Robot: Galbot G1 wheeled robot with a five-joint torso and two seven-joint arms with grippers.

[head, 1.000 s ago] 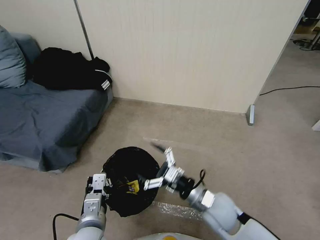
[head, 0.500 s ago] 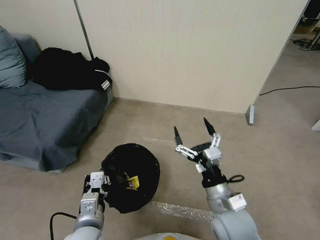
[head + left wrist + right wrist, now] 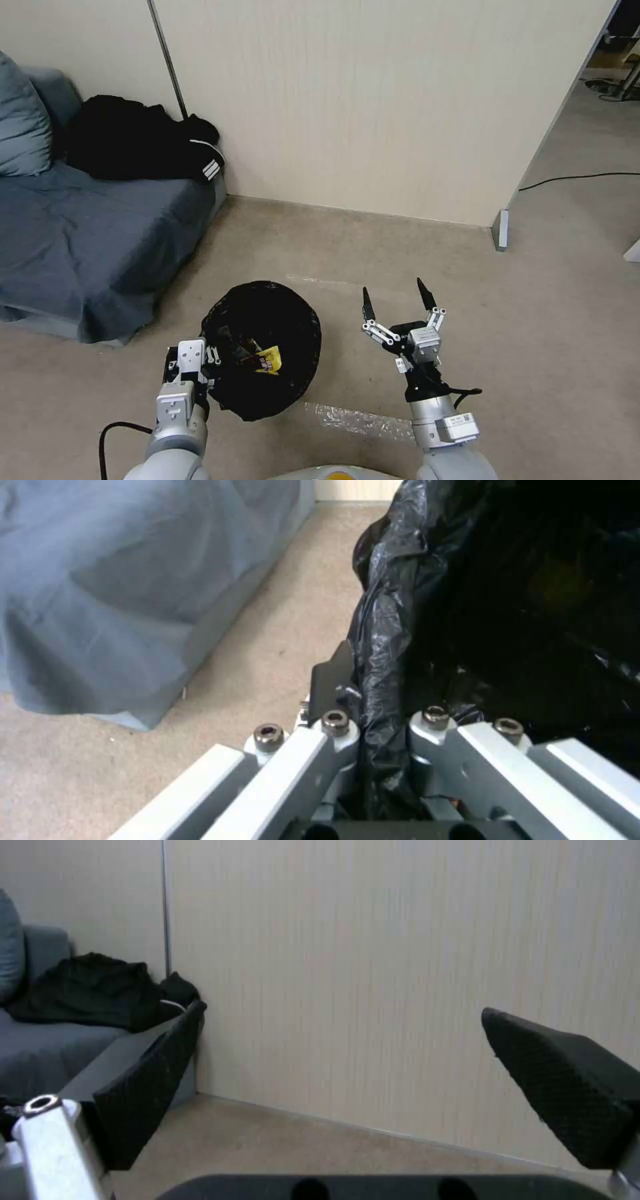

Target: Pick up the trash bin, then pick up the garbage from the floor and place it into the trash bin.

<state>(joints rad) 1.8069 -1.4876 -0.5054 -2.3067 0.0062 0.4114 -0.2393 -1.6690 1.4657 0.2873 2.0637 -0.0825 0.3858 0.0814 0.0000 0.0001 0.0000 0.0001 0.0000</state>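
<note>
Beige carpet floor [image 3: 567,320], cream wall panel [image 3: 373,100] behind, so a plain room corner.

Nearest in, left gripper [image 3: 192,372] clamped on the rim of the trash bin [image 3: 263,347], fingers pinched shut over the black bag liner folded there; in the left wrist view the crinkly plastic [image 3: 380,645] sits squeezed right between the two metal fingers [image 3: 313,750]. Bin held just ahead of that gripper and toward the robot's middle, mouth open upward. Inside it, a yellow wrapper [image 3: 269,360] plus some darker scraps, too murky to name.

Right gripper [image 3: 395,300] off to the bin's right, apart from it and not touching, pointing forward at the wall with both black fingertips [image 3: 147,1085] spread wide and nothing between them. Right wrist view looking straight through that gap at the wall and the carpet edge.

Strip of clear crinkled plastic [image 3: 363,420] flat on the carpet, closer to the robot than the right gripper, between the two arms. Another faint clear strip [image 3: 317,280] just beyond the bin.

Further out past the left gripper, a grey-blue sofa [image 3: 87,247] with a cushion [image 3: 23,120] and a black garment with white stripes [image 3: 140,140] piled on it. Thin metal pole [image 3: 168,60] up the wall next to that. Well beyond the right gripper, a black cable [image 3: 573,179] trailing over the floor.
</note>
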